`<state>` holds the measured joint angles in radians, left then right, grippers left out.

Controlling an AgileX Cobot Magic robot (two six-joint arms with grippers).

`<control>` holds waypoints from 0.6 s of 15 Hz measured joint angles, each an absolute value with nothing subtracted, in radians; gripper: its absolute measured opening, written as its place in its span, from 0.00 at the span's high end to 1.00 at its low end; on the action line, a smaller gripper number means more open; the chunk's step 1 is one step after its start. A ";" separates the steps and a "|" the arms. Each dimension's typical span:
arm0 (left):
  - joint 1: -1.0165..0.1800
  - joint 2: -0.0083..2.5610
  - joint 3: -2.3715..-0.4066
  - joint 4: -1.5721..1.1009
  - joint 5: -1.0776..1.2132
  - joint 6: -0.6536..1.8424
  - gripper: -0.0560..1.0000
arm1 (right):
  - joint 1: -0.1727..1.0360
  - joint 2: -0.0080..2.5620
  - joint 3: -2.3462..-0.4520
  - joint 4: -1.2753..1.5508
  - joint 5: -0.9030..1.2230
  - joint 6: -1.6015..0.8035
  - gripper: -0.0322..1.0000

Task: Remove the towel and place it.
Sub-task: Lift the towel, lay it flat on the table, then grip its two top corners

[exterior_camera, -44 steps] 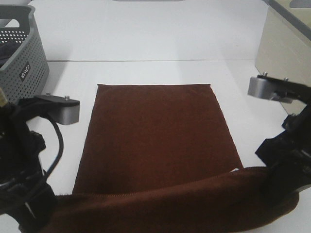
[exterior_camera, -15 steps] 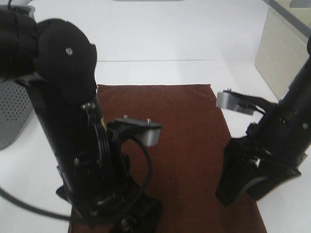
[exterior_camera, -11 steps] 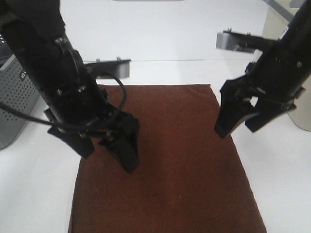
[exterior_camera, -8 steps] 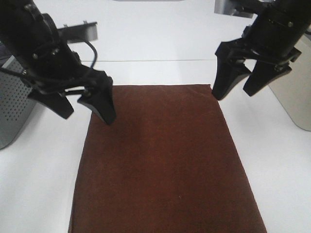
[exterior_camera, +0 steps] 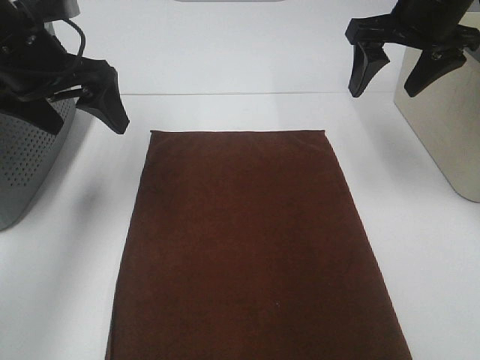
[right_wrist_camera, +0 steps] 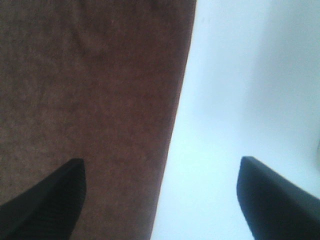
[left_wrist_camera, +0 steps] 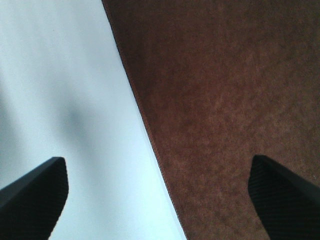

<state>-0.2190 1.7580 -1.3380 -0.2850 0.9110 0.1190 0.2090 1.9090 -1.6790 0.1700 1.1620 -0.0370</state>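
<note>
The towel lies flat and fully spread on the white counter, gripped by neither hand. The left hand and right hand hang raised, each near one of the towel's far corners, both spread wide and empty. This looks like the approach to a pick-up: each hand would need to drop onto its corner and pinch the hem.

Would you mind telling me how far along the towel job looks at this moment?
Not done yet, apparently: the towel lies spread flat on the white table, with no folds showing. In hand: nothing; the left gripper and right gripper are both open and empty, and hover near its far corners. Left: probably lowering the hands to those corners, gripping the towel and moving it, though the intended spot cannot be told.
</note>
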 joint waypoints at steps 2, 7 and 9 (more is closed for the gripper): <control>-0.219 1.812 -1.359 -0.285 0.904 0.121 0.10 | 0.207 1.926 -1.694 0.165 1.140 -0.058 0.20; -0.219 2.047 -1.590 -0.293 0.886 0.121 0.10 | 0.154 2.150 -1.953 0.271 1.209 -0.136 0.20; -0.219 2.150 -1.691 -0.295 0.892 0.112 0.10 | 0.118 2.227 -2.029 0.308 1.211 -0.140 0.20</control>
<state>-0.2190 2.1500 -1.6910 -0.2950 0.8920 0.1120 0.1180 2.2270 -2.0290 0.3080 1.2110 -0.1400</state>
